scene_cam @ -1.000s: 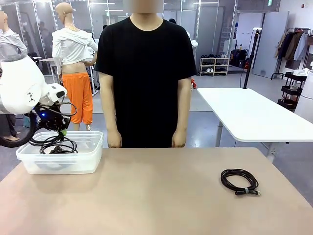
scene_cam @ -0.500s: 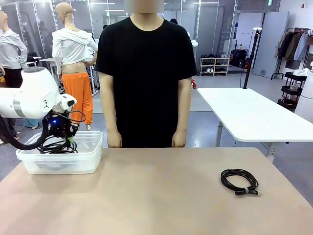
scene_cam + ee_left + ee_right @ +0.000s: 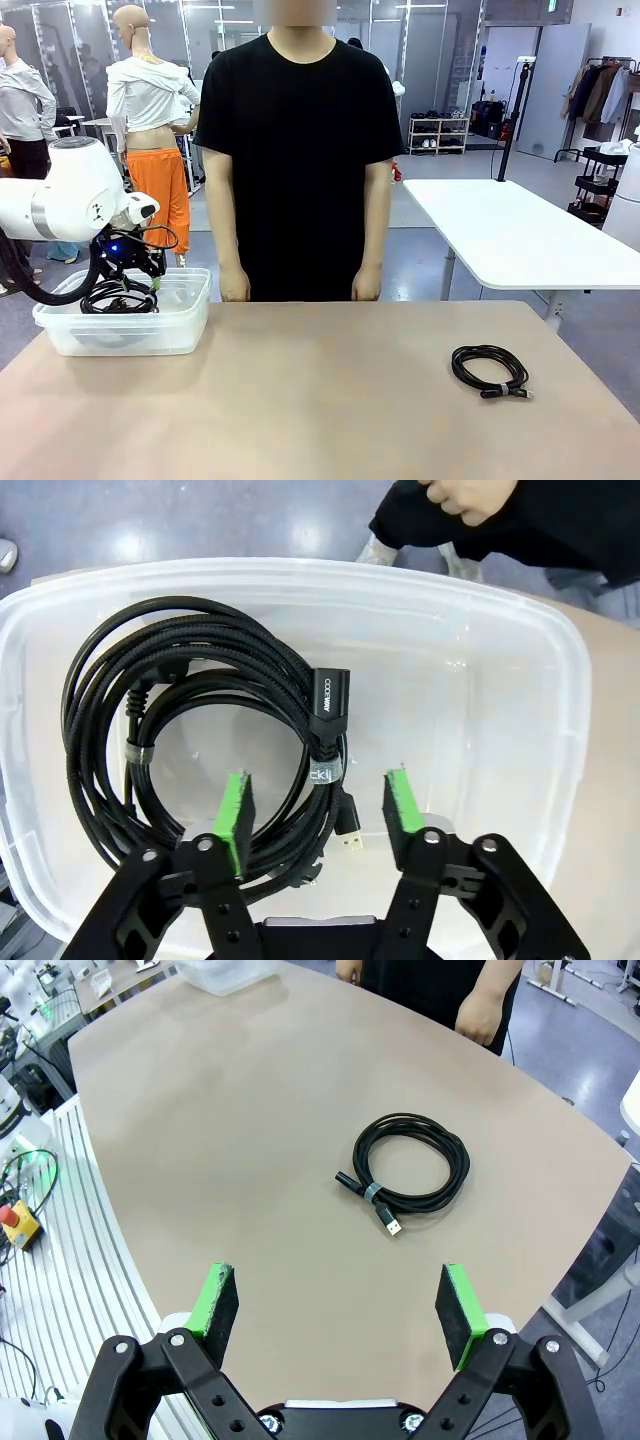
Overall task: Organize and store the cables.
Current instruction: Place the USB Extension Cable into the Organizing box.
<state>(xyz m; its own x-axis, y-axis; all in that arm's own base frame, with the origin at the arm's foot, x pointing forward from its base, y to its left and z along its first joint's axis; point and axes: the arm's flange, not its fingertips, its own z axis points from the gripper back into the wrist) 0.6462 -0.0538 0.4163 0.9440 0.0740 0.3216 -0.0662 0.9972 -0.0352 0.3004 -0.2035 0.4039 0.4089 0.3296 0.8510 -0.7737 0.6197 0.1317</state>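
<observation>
Beige and matte, the table [image 3: 230,1110] carries one braided black cable [image 3: 371,1192], a round banded coil with a USB plug. It lies well apart from the clear plastic bin [image 3: 300,572] at the far left, where other coiled cables [image 3: 200,638] already rest. Left gripper [image 3: 318,802] hangs wide over those coils with nothing between its jaws, so the drop-off looks finished; next, I judge, the right gripper [image 3: 340,1305], also wide and empty above the table, must descend and pinch the loose coil across its bundled strands.

Beyond the tan surface [image 3: 330,410], a white table [image 3: 500,230] stands on a shiny grey floor [image 3: 420,262], with a shoe rack [image 3: 438,135] and hanging coats [image 3: 600,92] farther back.
</observation>
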